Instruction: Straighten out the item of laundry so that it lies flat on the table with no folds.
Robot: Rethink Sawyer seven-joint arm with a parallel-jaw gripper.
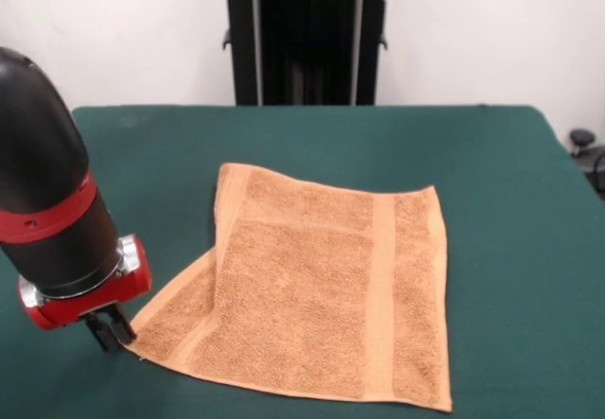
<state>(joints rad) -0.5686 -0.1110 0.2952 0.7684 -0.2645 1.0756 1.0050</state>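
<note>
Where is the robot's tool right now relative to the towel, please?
In the front view, the tool is low at the picture's left, down at the green table, right beside the near-left corner of the orange towel.

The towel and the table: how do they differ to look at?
The towel is orange-tan and looped; the table is dark green and smooth. The towel is small, the table far larger. The towel has a fold along its left side; the table's cover lies flat. Both are cloth and four-sided.
</note>
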